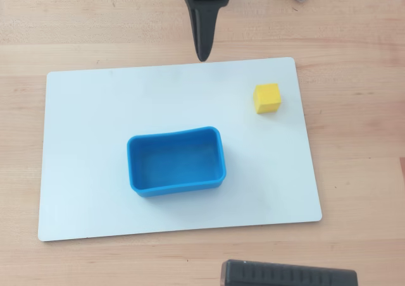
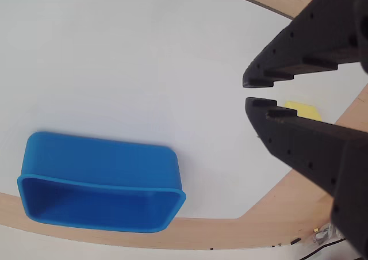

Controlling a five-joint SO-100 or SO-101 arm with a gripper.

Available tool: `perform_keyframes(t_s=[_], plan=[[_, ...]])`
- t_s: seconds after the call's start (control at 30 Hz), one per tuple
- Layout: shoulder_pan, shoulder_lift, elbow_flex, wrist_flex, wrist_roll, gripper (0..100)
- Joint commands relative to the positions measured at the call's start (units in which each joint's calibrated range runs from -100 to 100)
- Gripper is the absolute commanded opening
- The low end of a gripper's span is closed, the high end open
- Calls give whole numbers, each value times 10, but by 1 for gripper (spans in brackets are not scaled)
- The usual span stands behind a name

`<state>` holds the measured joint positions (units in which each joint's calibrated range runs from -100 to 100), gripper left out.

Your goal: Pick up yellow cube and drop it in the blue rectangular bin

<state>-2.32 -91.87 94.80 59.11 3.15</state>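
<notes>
Looking at the overhead view: gripper (image 1: 202, 57) sits at the top edge of the white board (image 1: 95, 191), tip pointing down-frame, just over the board's far rim. It carries nothing. From the wrist view the gripper (image 2: 260, 93) has its two black fingers (image 2: 299, 58) close together with only a thin slit between the tips, nothing clamped in there. I read that as nearly closed and empty.

Yellow cube (image 1: 267, 99) rests on the board near its upper right corner in the overhead view, right of the gripper tip and apart from it. In the wrist view I only get a sliver of the yellow cube (image 2: 299, 108) behind the lower finger; most of it is hidden.

Blue rectangular bin (image 1: 136, 166) lies roughly mid-board, long side running left-right, slightly skewed, walls a bit bowed. It is empty. It sits down-left of the cube and well apart from it. Wrist view shows the blue rectangular bin (image 2: 98, 156) at lower left, open side facing the camera.

Board lies on a wooden table (image 1: 354, 39). A dark ribbed object (image 1: 288, 274) pokes in at the bottom edge of the overhead view; I cannot tell what it is.
</notes>
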Motion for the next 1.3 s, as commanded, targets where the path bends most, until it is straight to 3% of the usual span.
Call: perform_keyframes(t_s=[0.0,0.33,0.6,1.1,1.27], plan=[[-18,160,-171,-63,6,0],[-65,573,-479,-18,-46,0],[-128,790,-704,82,-94,0],[-182,904,-808,159,-95,1],[-162,899,-808,174,-95,16]])
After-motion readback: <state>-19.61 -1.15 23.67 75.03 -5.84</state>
